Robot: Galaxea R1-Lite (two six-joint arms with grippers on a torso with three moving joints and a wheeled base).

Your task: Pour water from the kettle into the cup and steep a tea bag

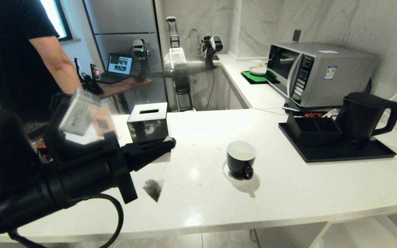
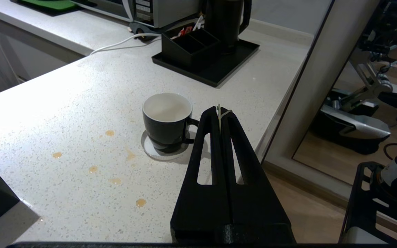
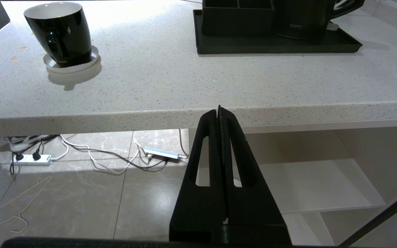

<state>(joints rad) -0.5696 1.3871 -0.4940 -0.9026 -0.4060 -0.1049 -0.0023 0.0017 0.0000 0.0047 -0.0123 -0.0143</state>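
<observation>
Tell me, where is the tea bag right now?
In the head view the tea bag dangles by its string from the shut left gripper, above the white counter, to the left of the cup.

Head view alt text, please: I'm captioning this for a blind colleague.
The left gripper is shut on the string of the tea bag, which dangles above the white counter, left of the cup on its saucer. The kettle stands on a black tray at right, before a microwave.
</observation>
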